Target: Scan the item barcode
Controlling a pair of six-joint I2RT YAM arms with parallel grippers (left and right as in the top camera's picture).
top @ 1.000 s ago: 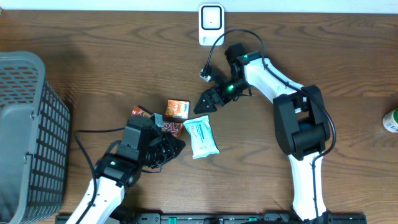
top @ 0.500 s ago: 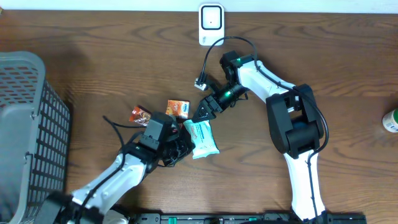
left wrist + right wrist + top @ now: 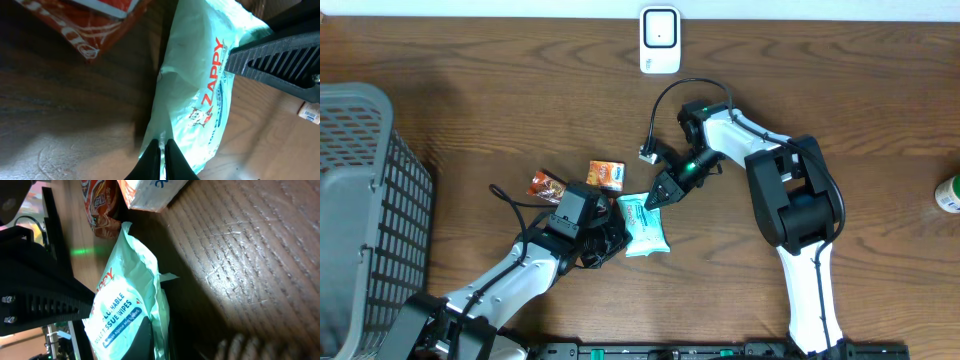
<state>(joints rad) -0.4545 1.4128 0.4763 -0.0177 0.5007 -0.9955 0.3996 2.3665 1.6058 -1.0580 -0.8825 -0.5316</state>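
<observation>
- Right tool (image 3: 656,198) – a second ago spread wide beside the orange box (image 3: 606,175); now down at the upper end of the wipes pack (image 3: 645,226) and closed, apparently pinching that end.
- Left tool (image 3: 616,238) – clamped tight then and now. Its closed fingertips hover over the pack's lower-left edge, which shows plainly in the left wrist view.
- Left arm has swung lower and flatter across the tabletop (image 3: 470,100). The red snack packet (image 3: 545,186), half covered a second ago, is still partly covered.
- Wipes pack lies flat on the tabletop just below-right of the orange box, held by the right tool and nudged slightly from where it lay.
- Scanner (image 3: 660,40) sits at the far edge, well apart from the pack, unchanged.
- No barcode can be made out on the pack; only "ZAPPY" and part of a wipes label read.
- In the right wrist view its own fingers are only a dark shape under the pack, so the pinch there is hard to confirm.
- Basket (image 3: 370,200) is cut by the left edge; bottle (image 3: 949,194) is cut by the right edge.
</observation>
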